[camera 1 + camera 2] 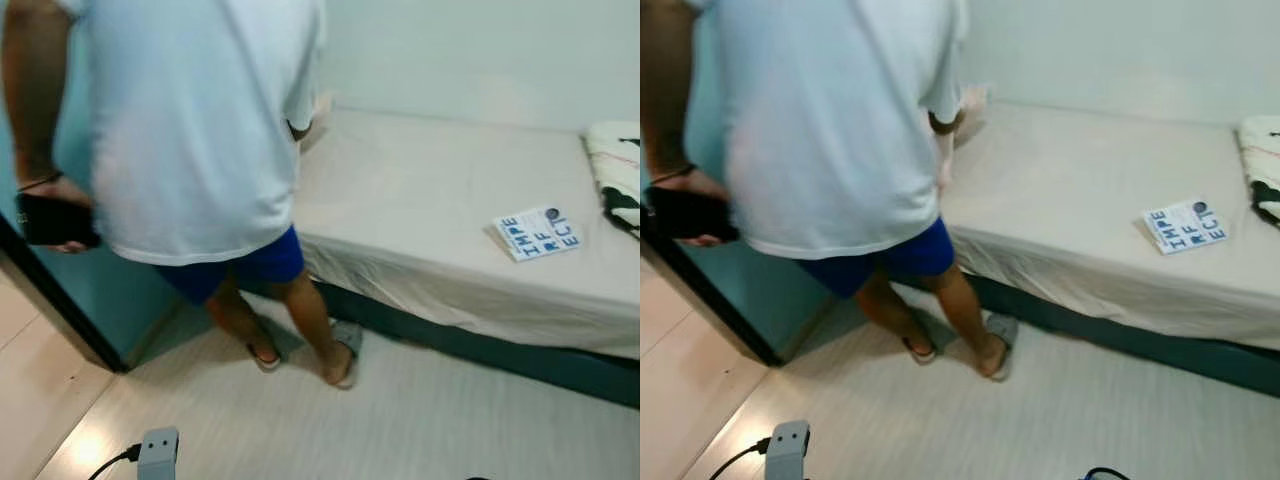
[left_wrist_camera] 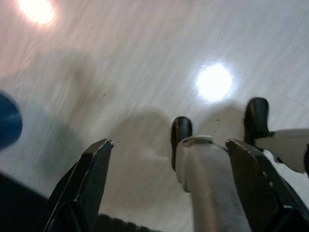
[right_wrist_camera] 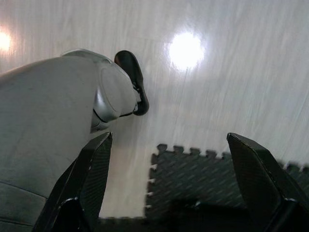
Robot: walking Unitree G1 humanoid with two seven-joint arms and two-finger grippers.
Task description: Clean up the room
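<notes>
White and blue, a flat square booklet (image 1: 538,233) with big letters lies on the smooth pale sheet of the bed (image 1: 420,210), near a folded black-and-white cloth (image 1: 618,170). A person (image 1: 190,130) in a white shirt and blue shorts stands beside the bed, holding a dark phone (image 1: 52,220). The left gripper (image 2: 169,186) hangs over shiny pale floor (image 2: 145,63), fingers spread wide, holding nothing. The right gripper (image 3: 169,186) is spread wide too, above a bumpy black foam mat (image 3: 203,179).
</notes>
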